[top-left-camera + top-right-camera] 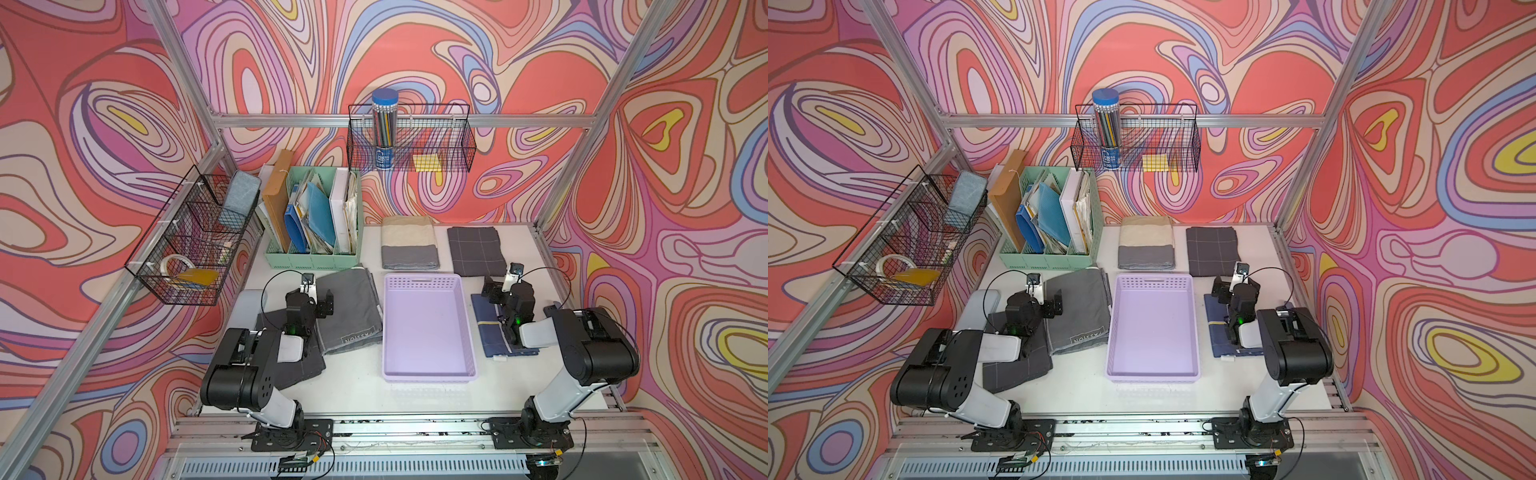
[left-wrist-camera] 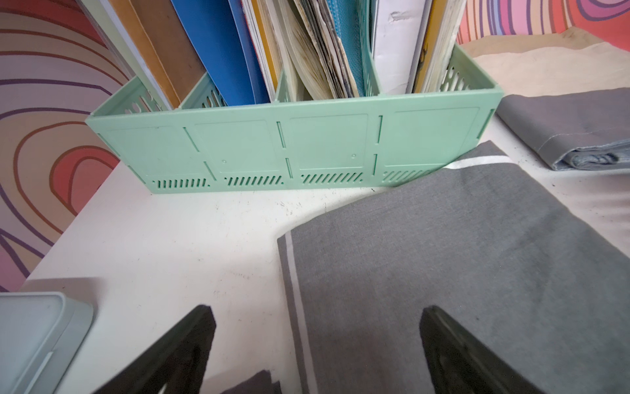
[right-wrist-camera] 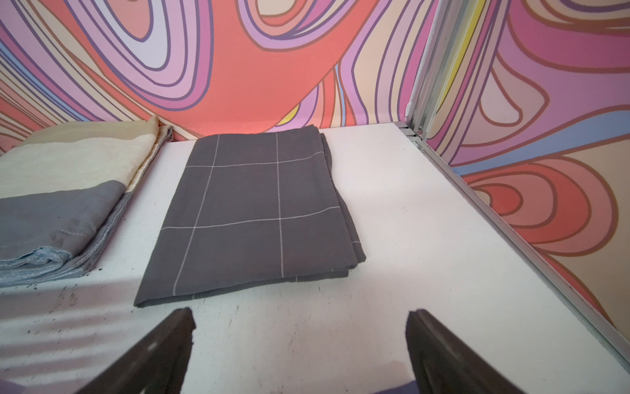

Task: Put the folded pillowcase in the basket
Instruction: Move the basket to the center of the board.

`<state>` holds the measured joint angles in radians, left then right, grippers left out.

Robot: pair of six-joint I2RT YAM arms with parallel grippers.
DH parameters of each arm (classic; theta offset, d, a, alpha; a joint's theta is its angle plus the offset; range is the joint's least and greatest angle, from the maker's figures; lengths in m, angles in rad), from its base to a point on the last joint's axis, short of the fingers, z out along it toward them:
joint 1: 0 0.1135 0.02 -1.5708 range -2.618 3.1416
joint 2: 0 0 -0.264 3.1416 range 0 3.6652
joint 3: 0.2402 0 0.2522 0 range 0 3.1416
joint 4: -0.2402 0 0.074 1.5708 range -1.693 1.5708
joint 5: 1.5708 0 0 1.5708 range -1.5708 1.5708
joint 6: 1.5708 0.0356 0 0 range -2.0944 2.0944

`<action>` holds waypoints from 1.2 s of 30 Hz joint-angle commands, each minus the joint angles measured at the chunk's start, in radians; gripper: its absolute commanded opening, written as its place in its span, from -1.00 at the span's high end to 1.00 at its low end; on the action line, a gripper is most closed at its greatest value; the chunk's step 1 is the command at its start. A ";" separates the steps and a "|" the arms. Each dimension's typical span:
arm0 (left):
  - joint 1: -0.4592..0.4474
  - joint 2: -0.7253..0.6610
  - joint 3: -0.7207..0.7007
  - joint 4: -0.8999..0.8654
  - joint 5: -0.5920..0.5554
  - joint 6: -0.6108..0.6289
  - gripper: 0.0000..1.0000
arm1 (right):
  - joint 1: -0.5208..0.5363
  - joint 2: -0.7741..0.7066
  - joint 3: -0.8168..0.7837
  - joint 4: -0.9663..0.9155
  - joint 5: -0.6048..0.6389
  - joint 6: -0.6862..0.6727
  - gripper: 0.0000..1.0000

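Your left gripper [image 2: 317, 310] hangs wide open over the edge of the grey pillowcase [image 2: 443, 256], which lies just beside the basket [image 1: 422, 283] on the surface [image 1: 353, 390]. Your right gripper [image 3: 300, 312] is also open, holding nothing, facing a checked pillowcase [image 3: 252, 218].

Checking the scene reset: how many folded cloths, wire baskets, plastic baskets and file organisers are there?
Folded cloths: 5
Black wire baskets: 2
Lavender basket: 1
Green file organiser: 1
Total: 9
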<state>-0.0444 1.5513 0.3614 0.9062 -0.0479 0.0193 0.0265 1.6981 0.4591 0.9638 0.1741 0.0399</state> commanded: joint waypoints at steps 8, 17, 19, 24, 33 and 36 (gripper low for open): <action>-0.081 -0.218 0.109 -0.354 -0.123 0.069 -0.97 | 0.046 -0.108 0.055 -0.161 0.123 -0.025 -0.96; -0.219 -0.507 0.667 -1.348 -0.261 -0.440 -0.98 | 0.146 -0.358 0.653 -1.291 0.208 0.622 -0.96; -0.198 -0.550 0.641 -1.390 -0.192 -0.579 -0.98 | 0.136 -0.357 0.670 -1.366 0.140 0.625 -0.75; -0.171 -0.526 0.687 -1.526 -0.071 -0.512 -0.41 | 0.135 -0.388 0.670 -1.505 0.110 0.599 0.12; -0.334 -0.309 0.803 -1.881 -0.131 -0.614 0.14 | 0.180 -0.271 0.817 -1.899 -0.040 0.379 0.30; -0.360 -0.303 0.728 -1.823 -0.021 -0.647 0.14 | 0.235 -0.240 0.789 -1.901 -0.125 0.363 0.19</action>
<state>-0.3889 1.2457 1.1316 -0.8505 -0.1566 -0.5694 0.2214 1.4288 1.2594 -0.8280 0.1532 0.4545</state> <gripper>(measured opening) 0.426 0.398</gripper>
